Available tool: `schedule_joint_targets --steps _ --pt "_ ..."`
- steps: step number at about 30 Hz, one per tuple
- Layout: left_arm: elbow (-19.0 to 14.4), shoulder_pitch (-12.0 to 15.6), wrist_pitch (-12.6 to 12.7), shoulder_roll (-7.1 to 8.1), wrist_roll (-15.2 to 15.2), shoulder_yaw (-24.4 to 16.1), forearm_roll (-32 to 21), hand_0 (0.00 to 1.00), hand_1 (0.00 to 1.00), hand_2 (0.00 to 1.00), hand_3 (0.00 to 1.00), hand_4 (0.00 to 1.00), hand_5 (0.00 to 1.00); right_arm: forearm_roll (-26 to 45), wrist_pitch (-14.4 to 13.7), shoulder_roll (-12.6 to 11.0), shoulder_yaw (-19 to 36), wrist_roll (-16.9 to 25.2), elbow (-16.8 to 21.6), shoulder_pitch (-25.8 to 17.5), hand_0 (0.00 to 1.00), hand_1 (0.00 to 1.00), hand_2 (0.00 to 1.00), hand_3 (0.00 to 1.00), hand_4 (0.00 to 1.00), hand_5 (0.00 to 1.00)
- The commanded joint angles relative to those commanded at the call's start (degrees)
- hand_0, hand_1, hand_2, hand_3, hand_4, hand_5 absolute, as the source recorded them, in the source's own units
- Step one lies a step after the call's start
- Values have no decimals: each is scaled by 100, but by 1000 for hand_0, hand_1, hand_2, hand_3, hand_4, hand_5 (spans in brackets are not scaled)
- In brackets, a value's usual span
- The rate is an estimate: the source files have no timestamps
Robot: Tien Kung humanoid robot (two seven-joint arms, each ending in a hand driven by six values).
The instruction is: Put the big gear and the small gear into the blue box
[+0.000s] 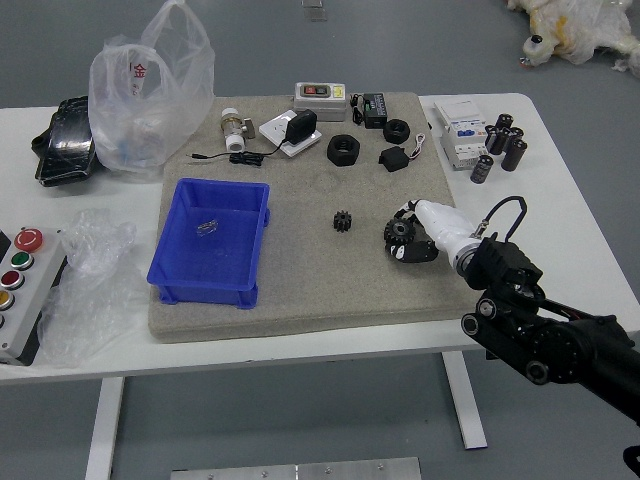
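At the far left of the counter [280, 352], a control box [18, 315] with coloured buttons stands beside crumpled clear plastic [85, 300]; farther back are a black packet [66, 150] and a translucent plastic bag [150, 90]. The blue box [210, 285] sits open on the grey mat [300, 290], a small wire piece [207, 228] inside it. Behind it are a white valve [234, 130] and a black adapter [301, 126] with its cable. The small gear [342, 221], black, stubby-toothed, lies on the mat between the blue box and the big gear [400, 231]. Black rings lie behind. The big gear, also black, broader, with a round hub, is over the mat's right part, held between the fingers [415, 252] of the right hand [445, 226]. Beyond that hand stand a white carton [463, 135] and several black cylinders [514, 154].
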Motion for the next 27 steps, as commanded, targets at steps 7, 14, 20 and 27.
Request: schedule_joint_targets --steps 7,14,20,27 --pt "-2 0 -2 0 7 -6 10 695 642 611 725 699 400 -76 -183 -43 67 86 161 19 538 576 427 564 433 2" --pt "-9 8 -6 1 36 -43 54 696 642 611 725 700 401 -139 -327 -60 -34 264 634 320 534 565 424 571 416 2" --pt "-19 17 -20 -1 72 -90 117 695 642 611 726 700 401 -86 -258 127 -569 558 1095 937 546 576 497 597 432 2" --pt "-29 -3 -44 5 102 -130 183 695 642 611 725 701 403 47 64 460 -1313 776 1234 1605 605 626 611 649 315 47"
